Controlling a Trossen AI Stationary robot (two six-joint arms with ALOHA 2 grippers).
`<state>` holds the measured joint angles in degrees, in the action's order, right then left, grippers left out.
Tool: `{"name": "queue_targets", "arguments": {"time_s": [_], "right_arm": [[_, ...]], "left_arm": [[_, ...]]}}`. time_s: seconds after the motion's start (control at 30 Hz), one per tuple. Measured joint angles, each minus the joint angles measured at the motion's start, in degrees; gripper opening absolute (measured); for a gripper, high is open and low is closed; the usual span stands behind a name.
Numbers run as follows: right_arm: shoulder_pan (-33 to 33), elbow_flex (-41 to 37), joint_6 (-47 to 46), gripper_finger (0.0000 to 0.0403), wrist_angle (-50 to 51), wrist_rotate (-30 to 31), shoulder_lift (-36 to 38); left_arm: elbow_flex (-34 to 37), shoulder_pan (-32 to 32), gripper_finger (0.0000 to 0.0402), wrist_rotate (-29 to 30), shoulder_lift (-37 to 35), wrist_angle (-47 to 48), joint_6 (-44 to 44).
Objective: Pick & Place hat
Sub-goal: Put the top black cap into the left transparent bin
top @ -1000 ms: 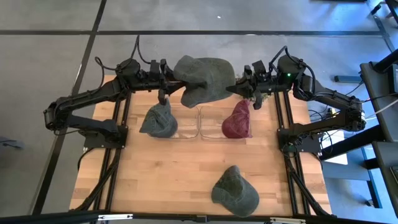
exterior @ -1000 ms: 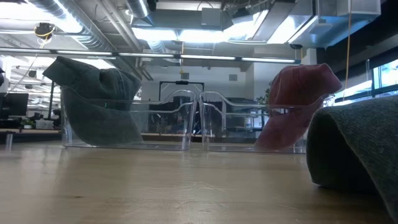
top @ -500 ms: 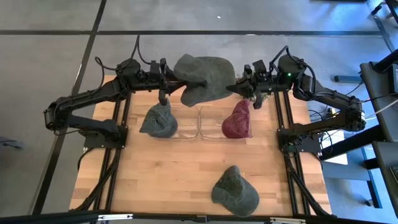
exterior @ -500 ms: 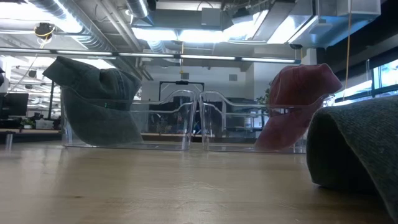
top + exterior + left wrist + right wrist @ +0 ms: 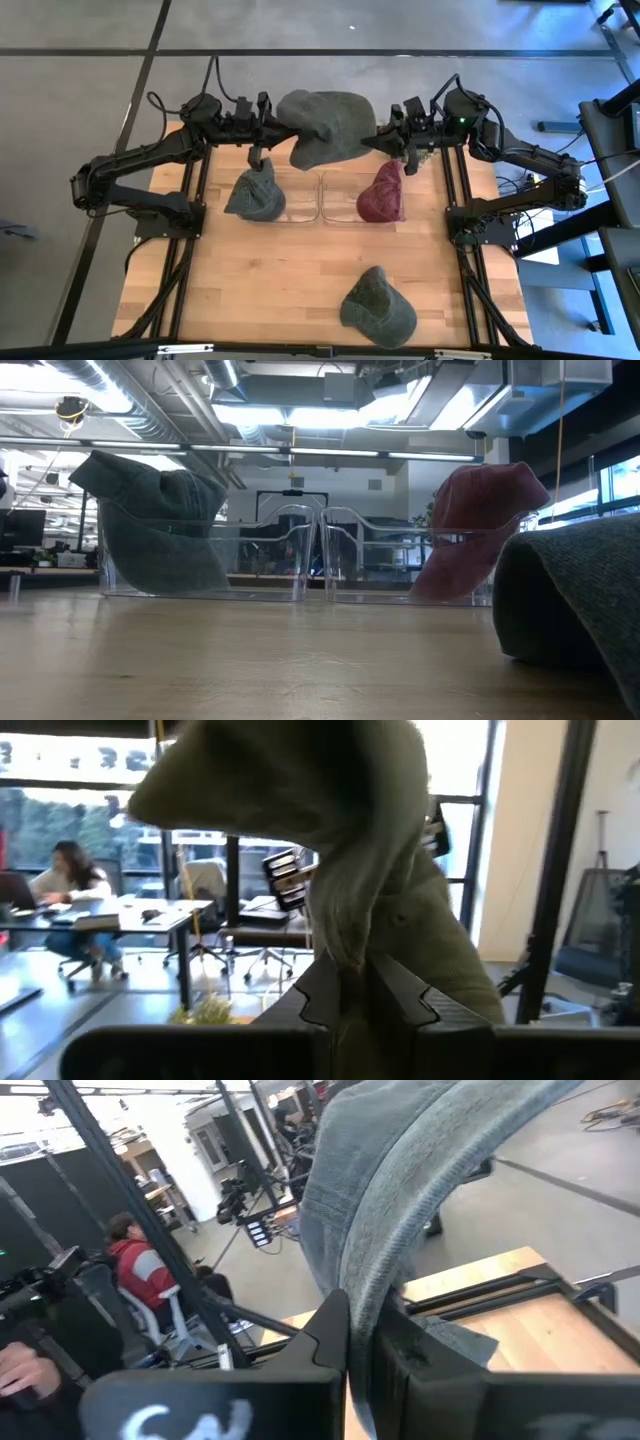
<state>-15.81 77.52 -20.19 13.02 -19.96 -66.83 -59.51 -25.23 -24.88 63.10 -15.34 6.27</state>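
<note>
A large grey-green hat (image 5: 328, 122) hangs in the air over the table's far edge, stretched between my two grippers. My left gripper (image 5: 277, 128) is shut on its left side and my right gripper (image 5: 373, 141) on its right side. A smaller grey-green hat (image 5: 255, 192) sits in the left clear bin (image 5: 290, 565), sticking up above its rim. A maroon hat (image 5: 382, 193) sits the same way in the right clear bin (image 5: 352, 565). Another grey-green hat (image 5: 377, 308) lies on the table near the front edge. My left gripper pinches a bunched fold of the hat's cloth (image 5: 345, 935) between its two fingers, coming level from the table's left. The hat is lifted clear and rises above the fingers. My right gripper pinches the hat's edge (image 5: 352, 1270) between its two fingers, coming level from the table's right; the cloth stands up from the fingers, clear of the table.
The two clear bins stand side by side in the middle of the wooden table (image 5: 290, 270). Bare wood lies between them and the front hat (image 5: 580, 600). People sit at desks in the room beyond.
The held hat and my left gripper have barely moved. The hats in the bins and the one at the front have stayed put.
</note>
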Motion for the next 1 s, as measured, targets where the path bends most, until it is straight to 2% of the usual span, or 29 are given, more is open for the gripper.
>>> {"name": "queue_targets", "arguments": {"time_s": [0.23, 0.43, 0.6, 0.77, 0.87, 1.0], "right_arm": [[-0.02, 0.0, 6.36, 0.0037, 0.77, 0.13, 0.09], [-0.07, 0.0, 9.82, 0.0109, 9.51, 0.25, 0.26], [-1.16, 0.0, 10.09, 0.0163, 16.55, 10.06, 0.26], [-2.91, 0.0, 10.8, 0.0183, 19.03, 18.6, 0.26], [-3.76, 0.0, 13.21, 0.0185, 19.04, 20.99, 0.26], [-4.78, 0.0, 15.9, 0.0185, 19.01, 21.13, 0.06]], "left_arm": [[0.0, -0.51, 0.0023, -0.46, -0.74, 2.89, 5.97], [0.0, -2.46, 0.0023, -0.5, -3.86, 12.03, 12.48], [-2.7, -3.96, 0.0023, -1.19, -5.85, 27.67, 22.98], [-5.48, -3.76, 0.0023, -3.95, -5.39, 38.7, 36.04], [-6.35, -3.27, 0.0023, -6.8, -4.33, 42.88, 42.87], [-6.48, -1.36, 0.0023, -7.98, -2.82, 44.71, 48.52]]}}
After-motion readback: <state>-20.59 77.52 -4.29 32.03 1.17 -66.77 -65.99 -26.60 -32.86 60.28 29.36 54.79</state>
